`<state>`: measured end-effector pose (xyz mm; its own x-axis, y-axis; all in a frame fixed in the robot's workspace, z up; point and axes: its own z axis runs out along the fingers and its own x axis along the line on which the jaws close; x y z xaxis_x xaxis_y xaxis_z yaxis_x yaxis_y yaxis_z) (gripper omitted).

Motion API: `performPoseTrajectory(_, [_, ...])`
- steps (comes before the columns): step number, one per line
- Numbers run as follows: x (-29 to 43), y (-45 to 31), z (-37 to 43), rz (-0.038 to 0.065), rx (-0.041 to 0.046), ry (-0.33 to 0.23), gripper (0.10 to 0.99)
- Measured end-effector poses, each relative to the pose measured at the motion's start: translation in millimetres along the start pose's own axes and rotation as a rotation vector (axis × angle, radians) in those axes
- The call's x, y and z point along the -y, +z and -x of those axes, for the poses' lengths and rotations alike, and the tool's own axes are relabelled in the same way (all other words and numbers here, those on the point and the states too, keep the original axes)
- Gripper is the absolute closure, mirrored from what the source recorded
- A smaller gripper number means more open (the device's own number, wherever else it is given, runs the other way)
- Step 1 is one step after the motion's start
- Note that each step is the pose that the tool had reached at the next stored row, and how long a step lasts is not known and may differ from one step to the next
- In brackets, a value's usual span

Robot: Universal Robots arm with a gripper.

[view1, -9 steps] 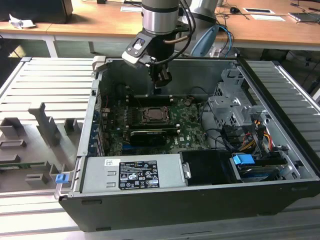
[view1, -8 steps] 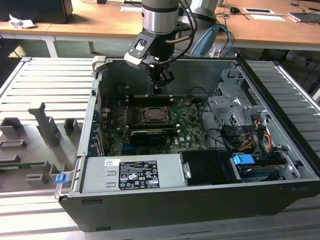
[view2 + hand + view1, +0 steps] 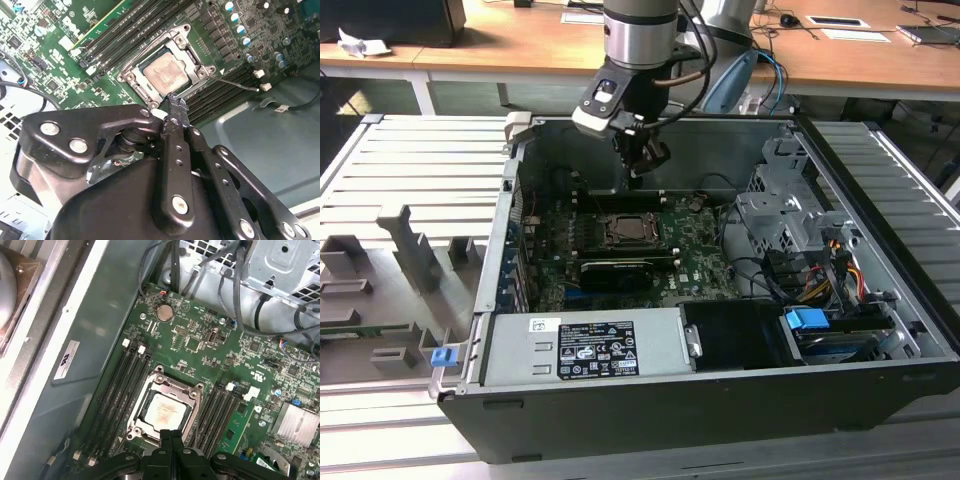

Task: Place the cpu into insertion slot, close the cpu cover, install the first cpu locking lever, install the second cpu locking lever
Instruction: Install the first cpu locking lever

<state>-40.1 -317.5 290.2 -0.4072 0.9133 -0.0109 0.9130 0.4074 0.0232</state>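
Jaws pinched together, holding nothing: my gripper (image 3: 638,175) hangs at twelve o'clock of the insertion slot (image 3: 632,232) in the exterior view (cpu (image 3: 162,412) seated, cpu cover (image 3: 172,385) lowered over it).

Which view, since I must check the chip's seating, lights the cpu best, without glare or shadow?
Second wrist view: cpu evenly lit, mild sheen. First wrist view: its top is washed pale by glare. Exterior view: the insertion slot sits shaded inside the case.
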Motion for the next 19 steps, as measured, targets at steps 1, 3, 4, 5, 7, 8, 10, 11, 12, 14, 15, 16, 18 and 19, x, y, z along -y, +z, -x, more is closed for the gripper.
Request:
performPoseTrajectory(1, [0.0,0.0,0.0,0.000,-0.0003,-0.011,0.980])
performPoseTrajectory(3, [0.2,0.0,0.0,0.000,-0.0009,-0.036,0.980])
performPoseTrajectory(4, [0.8,0.0,0.4,0.001,-0.0011,-0.044,0.980])
performPoseTrajectory(5, [1.3,0.0,0.7,0.000,-0.0012,-0.050,0.980])
performPoseTrajectory(7, [1.7,0.0,0.9,0.001,-0.0015,-0.062,0.980])
performPoseTrajectory(8, [1.7,-0.1,0.9,0.001,-0.0016,-0.070,0.980])
performPoseTrajectory(10, [1.7,0.0,0.9,0.001,-0.0022,-0.092,0.980])
performPoseTrajectory(11, [1.8,-0.1,0.9,0.001,-0.0026,-0.111,0.980])
performPoseTrajectory(12, [1.7,0.0,0.9,0.001,-0.0030,-0.131,0.980])
performPoseTrajectory(14, [1.7,0.1,0.9,0.002,-0.0034,-0.145,0.980])
performPoseTrajectory(15, [1.8,0.1,1.0,0.002,-0.0035,-0.150,0.980])
performPoseTrajectory(16, [1.8,0.2,1.0,0.002,-0.0036,-0.154,0.980])
performPoseTrajectory(18, [1.8,0.3,1.0,0.002,-0.0038,-0.162,0.980])
performPoseTrajectory(19, [1.8,0.3,1.0,0.002,-0.0039,-0.167,0.980])
